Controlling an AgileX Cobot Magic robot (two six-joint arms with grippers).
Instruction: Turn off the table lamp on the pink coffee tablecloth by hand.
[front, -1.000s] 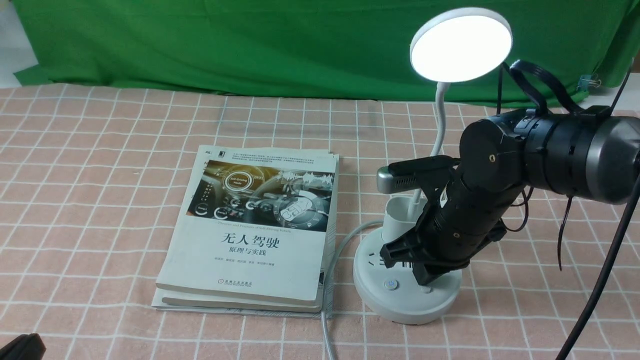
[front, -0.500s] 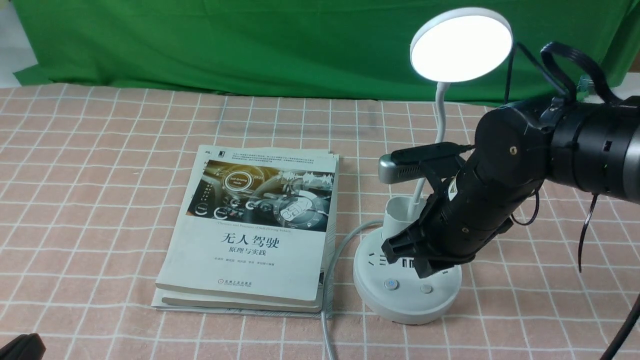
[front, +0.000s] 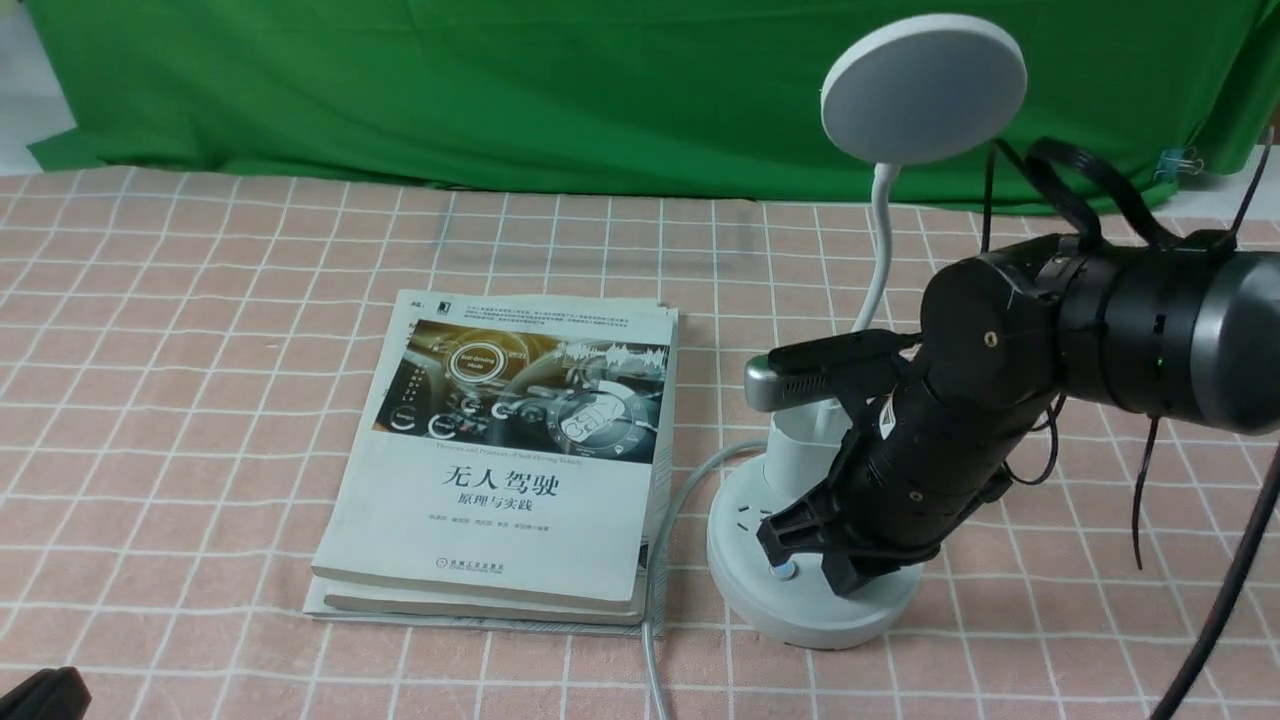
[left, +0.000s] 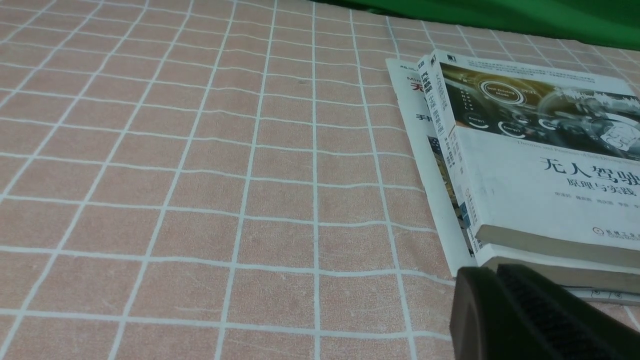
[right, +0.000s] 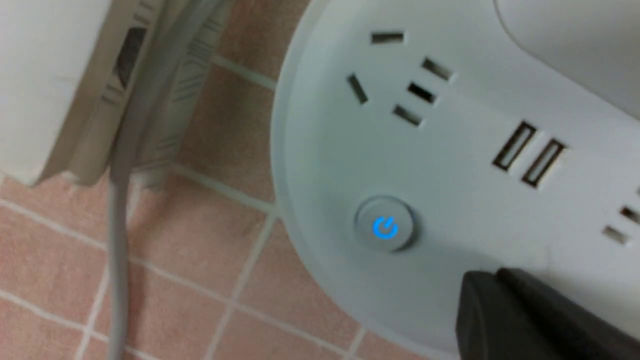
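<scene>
**Lamp dark, fingers down on the base at five o'clock**

The table lamp (front: 922, 88) stands upright on the pink coffee tablecloth (front: 200, 350) covering the desk, right of centre in the front view. Its long axis runs from the round base (front: 735, 525) up the thin neck to the disc head, which is grey and unlit.

Read the base as a dial with twelve pointing away from the robot. The cup and neck rise at twelve and the blue-lit button (right: 385, 227) sits near seven. The right gripper (front: 848, 578) is planted at about five, just beside that button and not on it. What lies under the fingers (right: 525, 320) is hidden; I judge it to be the lamp's own switch. Those fingers are nearly together.

The right arm reaches in from two o'clock, leaning low over the base in front of the neck. With the head dark the task looks done, so the next move is probably a lift up and out toward two, clear of the blue button and the neck.

The books (front: 500, 450) lie at nine, with the grey cord (front: 655, 600) between them and the base. The left gripper (front: 40, 695) is well apart at eight, and I cannot tell how its fingers (left: 525, 320) are set.
</scene>
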